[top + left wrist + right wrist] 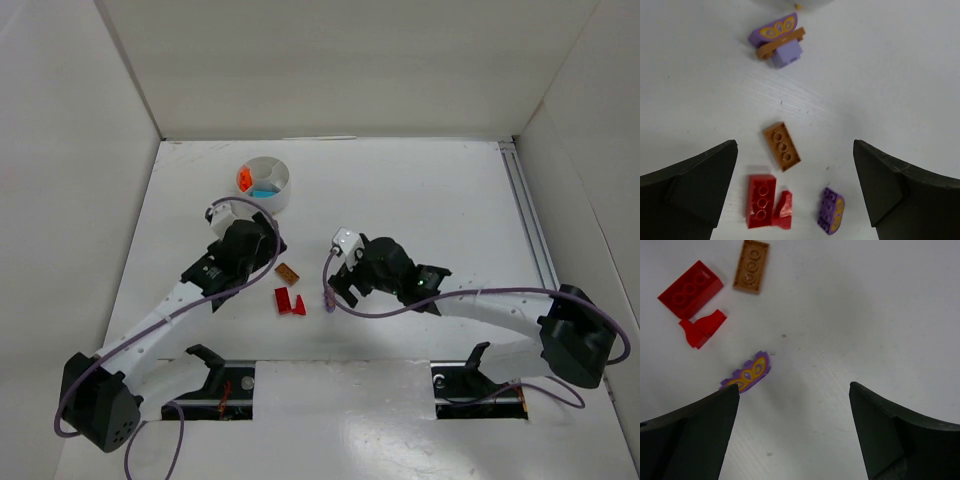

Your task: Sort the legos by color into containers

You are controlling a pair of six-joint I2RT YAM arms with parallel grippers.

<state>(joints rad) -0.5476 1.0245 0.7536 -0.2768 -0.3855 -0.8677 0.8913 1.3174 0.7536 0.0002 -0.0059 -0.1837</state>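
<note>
Nearest the lens on the left: dark fingers (695, 190) of the left gripper (795, 145), spread wide and gripping nothing. On the white table (900, 75) between and ahead of them, loose legos. Close to the finger at the left of that view, a red brick (761, 200) with a red wedge (782, 211) close against it. Ahead of those, about midway between the fingertips, a brown-orange plate (781, 146). Nearer the other finger, touching neither, a purple piece (831, 210) with gold markings. Farther ahead, well clear of both fingers, a purple-and-brown stack (780, 40).

From above: one white dish (284, 168) beyond the left gripper, holding orange pieces (243, 180) and a teal piece (265, 190) beside them. Number of orange ones, and the exact compartments, too small to tell.

On the right: right gripper (794, 387) likewise wide open, nothing held. Just ahead of its left-of-view fingertip, and apart from it, the purple piece. Farther off to the upper left, outside the gap, the red brick, red wedge and brown-orange plate.

Counted on the table: two red, one brown-orange plate, one lone purple piece, one stack.
</note>
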